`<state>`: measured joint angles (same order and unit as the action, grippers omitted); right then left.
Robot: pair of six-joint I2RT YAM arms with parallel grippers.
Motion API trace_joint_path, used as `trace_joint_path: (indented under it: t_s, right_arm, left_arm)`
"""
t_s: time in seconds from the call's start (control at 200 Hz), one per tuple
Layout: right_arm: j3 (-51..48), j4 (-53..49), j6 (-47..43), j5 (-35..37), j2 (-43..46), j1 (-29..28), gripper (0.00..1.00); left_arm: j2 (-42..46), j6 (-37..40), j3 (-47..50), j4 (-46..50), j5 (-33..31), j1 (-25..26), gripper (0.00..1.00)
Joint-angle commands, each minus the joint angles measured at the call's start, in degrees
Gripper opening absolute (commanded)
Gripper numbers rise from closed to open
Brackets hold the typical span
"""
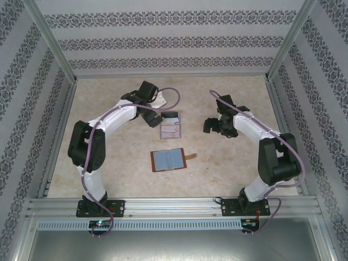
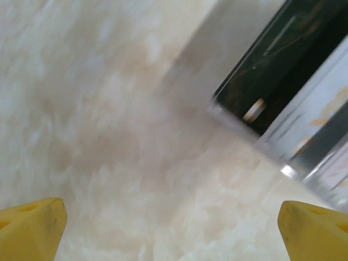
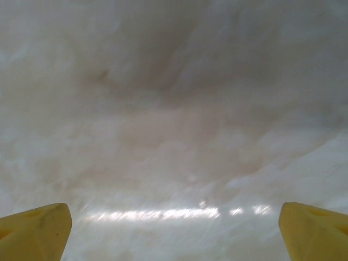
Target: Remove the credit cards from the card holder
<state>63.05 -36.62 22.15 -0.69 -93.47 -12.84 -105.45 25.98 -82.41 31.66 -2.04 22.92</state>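
The card holder (image 1: 169, 160) is a brown wallet lying open on the table's middle, grey-blue pockets up, snap tab to the right. Just behind it, pale credit cards (image 1: 171, 130) with pinkish print rest on a clear rack (image 1: 172, 115). The left wrist view catches the rack's clear edge (image 2: 244, 122) and a card (image 2: 326, 109) at the upper right. My left gripper (image 1: 154, 118) (image 2: 174, 231) hangs open just left of the rack, nothing between its yellow fingertips (image 2: 32, 225). My right gripper (image 1: 210, 125) (image 3: 174, 231) is open over bare table, right of the cards.
The tabletop (image 1: 109, 98) is pale marbled stone, walled by patterned panels on three sides. An aluminium rail (image 1: 174, 205) runs along the near edge by the arm bases.
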Motion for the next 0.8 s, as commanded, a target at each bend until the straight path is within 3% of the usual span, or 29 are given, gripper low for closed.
trace_joint_path:
  t_s: [0.0,0.14,0.285,0.45,0.57,0.724,0.794]
  right_arm:
    - [2.40,1.53,-4.65,9.95,-1.28,1.36,0.98]
    - [-2.69,11.22,-8.26,18.20,0.49,3.58,0.96]
    - [-11.05,28.01,-15.66,19.07,1.67,5.35,0.97]
    - [-18.85,43.81,-19.22,23.07,3.70,5.48,0.98]
    - [-25.96,58.46,-22.03,21.02,6.97,6.30,0.98]
    - [-33.41,73.20,-20.55,12.68,7.96,9.06,0.98]
    - [-35.35,74.86,-20.73,10.32,9.35,9.53,0.98]
  left_arm:
    - [6.45,-9.18,10.02,-11.77,-3.43,-3.13,1.00]
    - [15.47,-16.49,25.44,-23.09,-3.80,-8.48,1.00]
    - [23.27,-21.99,39.37,-37.03,-5.60,-14.42,1.00]
    - [26.22,-24.93,49.42,-50.86,-8.20,-18.29,1.00]
    - [25.58,-26.33,57.71,-68.15,-3.98,-20.12,1.00]
    - [23.22,-24.57,61.60,-80.08,0.43,-20.83,1.00]
    - [19.24,-25.22,63.34,-87.17,1.53,-21.82,1.00]
